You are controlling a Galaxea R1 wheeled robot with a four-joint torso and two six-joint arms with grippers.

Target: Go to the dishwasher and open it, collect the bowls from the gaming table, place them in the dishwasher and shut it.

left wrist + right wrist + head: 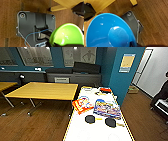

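Note:
The gaming table (82,132) is a long white top with a yellowish edge, right ahead of me. Colourful game boxes (107,108) lie across its middle. Two dark round flat things sit on it side by side, nearer to me than the boxes. In the left wrist view a bright green bowl (67,34) hangs close over the wooden floor, with my left gripper (65,44) shut on its rim. In the right wrist view a blue bowl (109,32) is seen from its open side, held the same way by my right gripper (139,45). The dishwasher is out of view.
A plain yellow table (45,90) stands left of the gaming table with a strip of wooden floor (37,122) between them. A teal pillar (125,74) rises at the far right end. A dark seat (160,103) is at the right, and a dark counter (75,75) lines the back wall.

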